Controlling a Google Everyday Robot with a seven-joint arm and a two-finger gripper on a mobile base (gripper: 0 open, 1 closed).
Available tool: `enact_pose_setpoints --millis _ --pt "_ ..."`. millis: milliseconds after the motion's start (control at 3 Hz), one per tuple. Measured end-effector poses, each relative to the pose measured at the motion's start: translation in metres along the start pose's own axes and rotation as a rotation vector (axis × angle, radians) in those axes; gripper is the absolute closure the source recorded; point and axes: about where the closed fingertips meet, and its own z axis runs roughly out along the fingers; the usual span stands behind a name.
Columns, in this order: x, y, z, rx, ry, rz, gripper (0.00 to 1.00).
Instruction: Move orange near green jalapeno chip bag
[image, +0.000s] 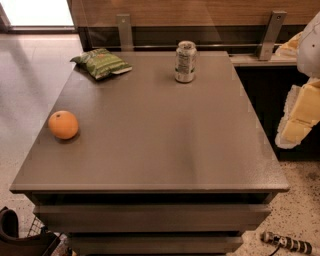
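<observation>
The orange (63, 124) sits near the left edge of the grey table (165, 140), about midway front to back. The green jalapeno chip bag (101, 63) lies flat at the table's far left corner, well behind the orange. My gripper (300, 117) shows as white and yellowish parts at the right edge of the view, beyond the table's right side and far from both the orange and the bag. It holds nothing that I can see.
A silver-white drink can (185, 61) stands upright at the table's far middle. A wooden wall with metal brackets (270, 35) runs behind the table. A dark object (15, 235) sits on the floor at the front left, and a cable plug (287, 243) lies at the front right.
</observation>
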Motion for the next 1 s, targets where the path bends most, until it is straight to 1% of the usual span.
enact_pose_setpoints --millis 333,667,1000 --pt "0.0 0.0 0.0 0.0 0.0 0.0 0.0" --pt "-0.016 0.006 0.009 -0.005 -0.07 0.004 0.0" --pt "-0.086 0.02 0.039 -0.041 -0.315 0.006 0.0"
